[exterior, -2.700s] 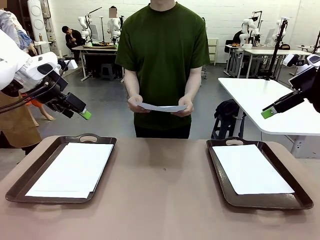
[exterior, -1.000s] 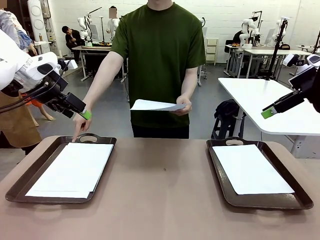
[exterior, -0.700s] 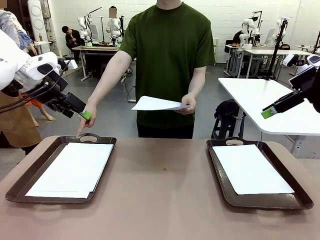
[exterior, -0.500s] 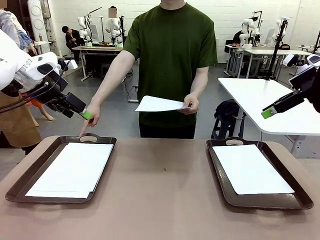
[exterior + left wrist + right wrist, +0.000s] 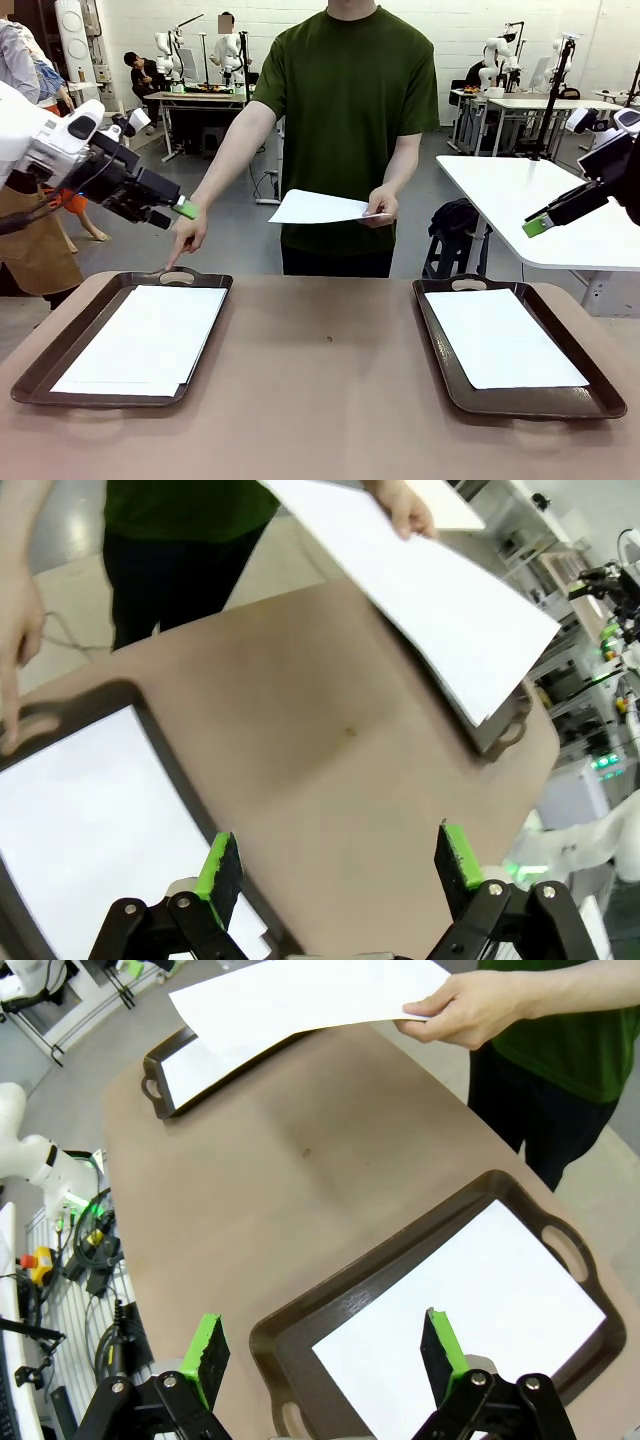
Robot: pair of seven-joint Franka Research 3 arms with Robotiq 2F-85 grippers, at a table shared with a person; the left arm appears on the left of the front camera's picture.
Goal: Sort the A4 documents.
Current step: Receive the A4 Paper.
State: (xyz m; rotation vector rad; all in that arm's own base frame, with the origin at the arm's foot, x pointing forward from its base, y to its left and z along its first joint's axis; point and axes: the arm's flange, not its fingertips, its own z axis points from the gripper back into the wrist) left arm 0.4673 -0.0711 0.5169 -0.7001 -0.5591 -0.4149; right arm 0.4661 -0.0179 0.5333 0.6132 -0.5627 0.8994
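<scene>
The table (image 5: 330, 400) is big and brown. I share it with a person who stands at the far side, at twelve o'clock from me.

Two trays sit on it. The left tray (image 5: 60, 345) is at about ten o'clock. The right tray (image 5: 435, 340) is at about two o'clock. Each tray has a white sheet lying flat inside. I see the left sheet (image 5: 145, 338) and the right sheet (image 5: 500, 335).

The person holds one more sheet (image 5: 318, 207) up in the air at twelve o'clock, between the trays. One hand (image 5: 382, 205) pinches its edge. The other hand (image 5: 186, 238) points down at the top handle of the left tray.

I think this paper is very light and thin. It bends and flops, and it can crease or tear if I squeeze hard. It looks smooth, so it could slip. I think the best spot to pinch is the free edge, far from the person's fingers.

My left gripper (image 5: 178, 210) hangs in the air near the pointing hand. It is wide open and holds nothing. My right gripper (image 5: 537, 226) is up at three o'clock, also wide open with nothing in it.
</scene>
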